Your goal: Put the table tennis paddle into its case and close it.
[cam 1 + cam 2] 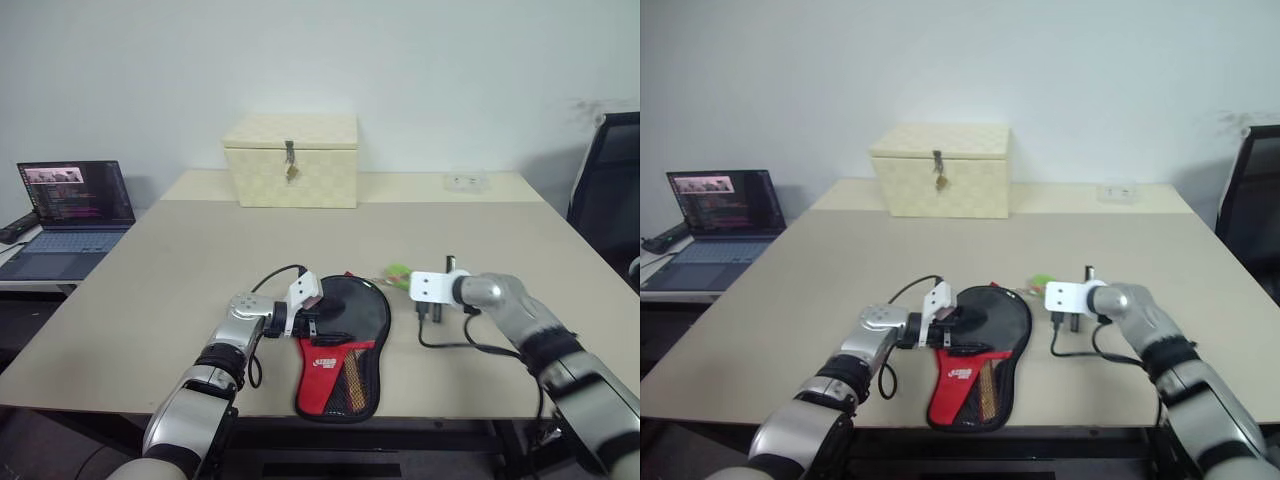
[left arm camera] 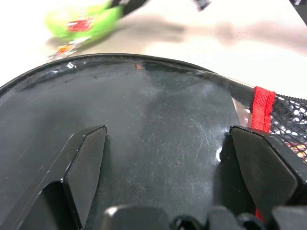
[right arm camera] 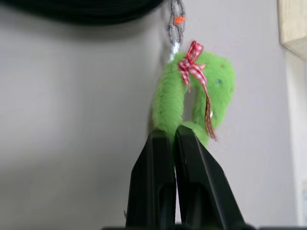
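Beige tabletop (image 1: 200, 280) against a white wall carries the case (image 1: 340, 350) near its front edge: a flat paddle-shaped pouch, glossy black over the round end, red panel with a white logo and black mesh toward the narrow end. Through the mesh the table tennis paddle (image 1: 352, 378) shows its pale wooden handle. The left gripper (image 1: 312, 312) sits on the round black part, fingers (image 2: 86, 163) spread wide over it. The right gripper (image 1: 436, 312) hovers just right of the case, its fingers (image 3: 153, 182) closed on a green plush wreath charm (image 3: 192, 96) with a checked red bow
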